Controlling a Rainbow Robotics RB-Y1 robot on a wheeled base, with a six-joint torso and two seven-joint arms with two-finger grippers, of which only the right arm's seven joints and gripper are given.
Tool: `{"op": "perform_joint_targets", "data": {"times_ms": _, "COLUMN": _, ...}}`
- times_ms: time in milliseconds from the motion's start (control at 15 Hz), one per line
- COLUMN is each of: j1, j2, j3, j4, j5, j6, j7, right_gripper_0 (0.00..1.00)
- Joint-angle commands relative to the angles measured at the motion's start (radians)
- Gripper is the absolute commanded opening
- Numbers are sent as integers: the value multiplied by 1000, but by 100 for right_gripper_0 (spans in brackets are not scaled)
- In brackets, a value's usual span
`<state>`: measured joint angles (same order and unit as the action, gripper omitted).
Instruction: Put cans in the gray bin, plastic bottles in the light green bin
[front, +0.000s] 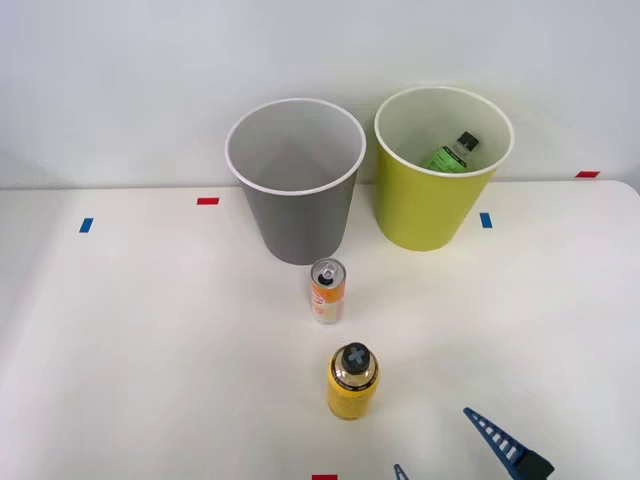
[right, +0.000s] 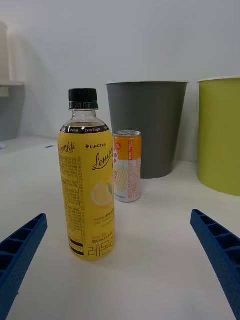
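A yellow-labelled plastic bottle (front: 352, 382) (right: 90, 180) with a dark cap stands upright on the white table. Just behind it stands the slim orange and white can (front: 328, 290) (right: 127, 165). Farther back are the gray bin (front: 297, 182) (right: 147, 125) and, to its right, the light green bin (front: 440, 190) (right: 221, 135), which holds a green-labelled bottle (front: 452, 153). My right gripper (front: 450, 450) (right: 120, 280) is open at the table's front right, its blue fingers (right: 20, 250) spread wide, short of the yellow bottle and holding nothing.
Small red and blue tape marks (front: 207, 201) dot the white table (front: 150, 340). A pale wall rises behind the bins. Open tabletop lies to the left and right of the bottle and can.
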<state>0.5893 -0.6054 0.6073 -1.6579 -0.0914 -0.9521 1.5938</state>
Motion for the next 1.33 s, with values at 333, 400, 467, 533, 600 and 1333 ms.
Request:
{"op": "perform_joint_targets", "data": {"times_ms": 333, "j1": -140, "j2": -20, "j3": 84, "j4": 0, "j5": -83, "j6": 90, "j7": 37, "right_gripper_0": 100}}
{"op": "perform_joint_targets", "data": {"times_ms": 400, "j1": -163, "j2": -22, "j3": 94, "j4": 1, "j5": -86, "j6": 101, "j7": 38, "right_gripper_0": 100}}
{"op": "perform_joint_targets", "data": {"times_ms": 467, "j1": -189, "j2": -28, "j3": 111, "j4": 1, "j5": -94, "j6": 115, "j7": 38, "right_gripper_0": 100}}
{"op": "perform_joint_targets", "data": {"times_ms": 533, "j1": -207, "j2": -30, "j3": 120, "j4": 1, "j5": -99, "j6": 131, "j7": 40, "right_gripper_0": 100}}
{"op": "perform_joint_targets", "data": {"times_ms": 600, "j1": -229, "j2": -33, "j3": 134, "j4": 1, "j5": -110, "j6": 147, "j7": 44, "right_gripper_0": 100}}
{"op": "perform_joint_targets", "data": {"times_ms": 1333, "j1": -373, "j2": 9, "j3": 207, "j4": 1, "j5": -136, "j6": 274, "j7": 74, "right_gripper_0": 100}}
